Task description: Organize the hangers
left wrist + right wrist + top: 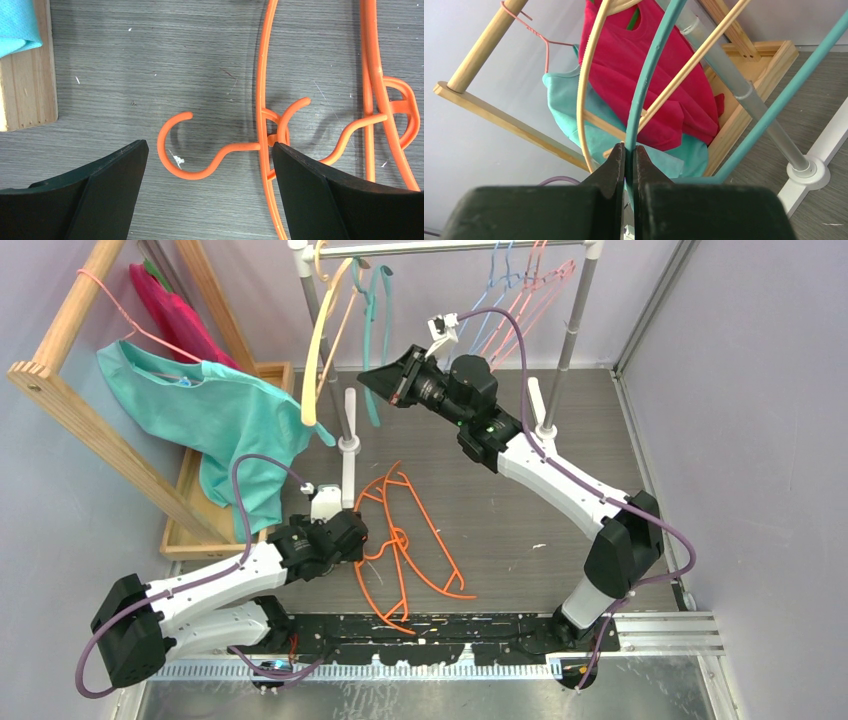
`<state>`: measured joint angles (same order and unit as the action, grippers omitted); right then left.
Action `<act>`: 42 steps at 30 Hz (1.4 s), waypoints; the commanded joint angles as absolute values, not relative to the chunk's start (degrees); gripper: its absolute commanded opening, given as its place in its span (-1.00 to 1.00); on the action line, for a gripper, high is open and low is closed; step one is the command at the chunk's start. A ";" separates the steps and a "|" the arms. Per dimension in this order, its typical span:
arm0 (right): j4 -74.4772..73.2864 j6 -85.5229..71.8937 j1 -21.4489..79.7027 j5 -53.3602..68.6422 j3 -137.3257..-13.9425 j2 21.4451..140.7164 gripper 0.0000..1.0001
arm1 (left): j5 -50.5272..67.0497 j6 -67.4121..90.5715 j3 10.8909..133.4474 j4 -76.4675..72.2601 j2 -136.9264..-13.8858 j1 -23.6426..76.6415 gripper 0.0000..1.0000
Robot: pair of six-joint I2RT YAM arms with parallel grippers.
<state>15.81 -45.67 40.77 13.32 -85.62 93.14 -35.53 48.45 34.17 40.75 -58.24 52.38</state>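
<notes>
Orange plastic hangers (405, 540) lie tangled on the grey table; in the left wrist view an orange hook (185, 150) lies between my fingers. My left gripper (352, 532) (210, 165) is open just above them, holding nothing. My right gripper (378, 380) (629, 150) is shut on the teal plastic hanger (372, 340) (649, 80), which hangs from the metal rail (450, 248). A tan-yellow hanger (320, 340) (584, 90) hangs beside it. Light-blue (495, 290) and pink wire hangers (540, 290) hang further right on the rail.
A wooden rack (70, 320) at left carries a pink wire hanger with a teal shirt (215, 415) and a red garment (175, 310) (644, 75). Its wooden base tray (190, 510) (25, 95) sits near the left arm. The rail's posts (345, 430) (560, 350) stand on the table.
</notes>
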 commanded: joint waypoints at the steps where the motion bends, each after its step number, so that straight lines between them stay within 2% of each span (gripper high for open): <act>1: 21.11 -45.23 41.01 15.84 -86.44 90.57 -0.98 | -36.97 48.78 35.30 40.55 -58.39 52.29 0.96; 7: 19.37 -43.09 42.98 16.39 -83.50 87.01 -0.98 | -36.20 48.95 34.96 39.30 -59.77 52.28 0.96; 15: 16.74 -40.08 44.61 16.72 -85.89 85.35 -0.98 | -35.72 48.96 35.28 38.04 -61.67 52.29 0.96; 30: 18.26 -41.29 43.00 15.95 -96.75 96.09 -0.98 | -37.03 49.04 34.72 39.58 -59.66 52.30 0.96; 38: 21.44 -46.17 40.15 14.68 -93.51 97.48 -0.98 | -37.26 49.30 34.94 41.24 -58.42 52.22 0.96; 42: 21.49 -46.81 39.36 15.04 -91.58 96.09 -0.72 | -37.22 49.37 34.97 41.74 -58.19 52.24 0.96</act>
<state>17.52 -44.86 40.03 15.62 -92.75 99.15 -35.22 48.66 34.17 40.93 -59.44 52.38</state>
